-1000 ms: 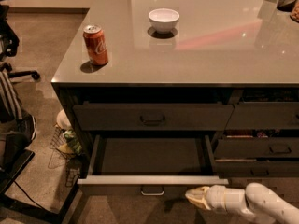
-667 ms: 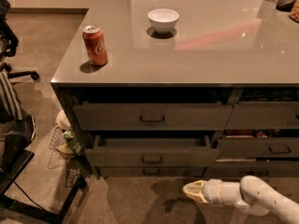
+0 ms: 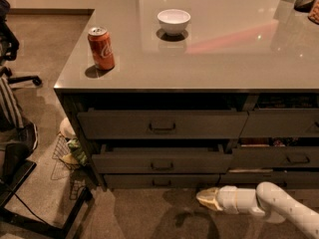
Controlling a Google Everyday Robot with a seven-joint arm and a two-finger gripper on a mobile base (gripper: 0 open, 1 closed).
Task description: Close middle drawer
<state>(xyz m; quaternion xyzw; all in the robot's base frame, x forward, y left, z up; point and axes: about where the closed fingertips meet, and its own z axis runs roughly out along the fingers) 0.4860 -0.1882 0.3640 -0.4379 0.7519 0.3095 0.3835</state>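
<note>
pushed in since a second ago: middle drawer [image 3: 162, 161], then pulled far out, now still sticking out a little from the cabinet front, thin dark gap along its top. nearest, low over the floor and off to the right of that drawer's front, gripper [image 3: 205, 198], not touching it, jaws seemingly pressed together into one pale tip. under the middle drawer, bottom drawer [image 3: 162, 181]; over it, taller top drawer [image 3: 162, 125]. up on the grey surface [image 3: 224, 63], red soda can [image 3: 101, 48] near the left corner; farther back, white bowl [image 3: 174, 21].
</note>
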